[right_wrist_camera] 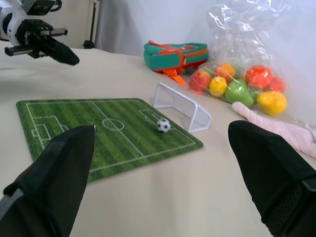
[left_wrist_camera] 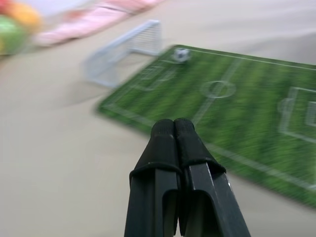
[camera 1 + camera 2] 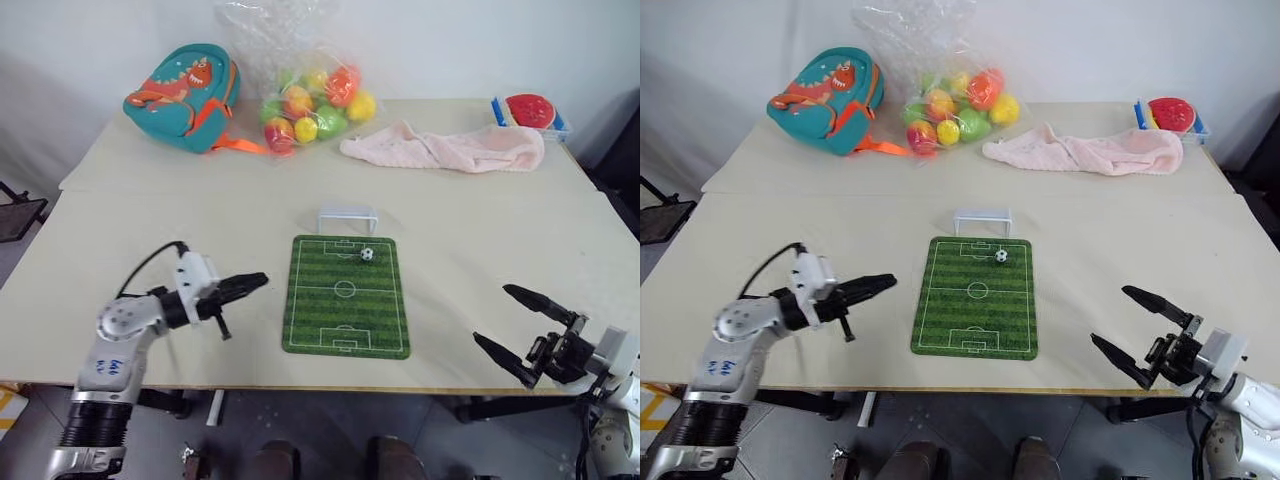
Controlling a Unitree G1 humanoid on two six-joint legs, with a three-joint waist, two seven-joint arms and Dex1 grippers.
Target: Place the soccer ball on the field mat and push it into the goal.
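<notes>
A: Where is the soccer ball (image 3: 367, 254)?

B: On the field mat (image 3: 346, 330), near the one goal (image 3: 347, 218) just past its far edge, likely set up for a short push.

A: And the pincers?

B: Two: left pincer (image 3: 252, 282) pressed together beside the mat, probably for nudging; right pincer (image 3: 518, 326) spread, empty.

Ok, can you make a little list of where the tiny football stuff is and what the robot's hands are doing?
soccer ball: on the field mat, near the goal end
goal: just past the mat's far edge, ball not inside
left gripper: shut, empty, left of the mat
right gripper: open, empty, right of the mat
</notes>
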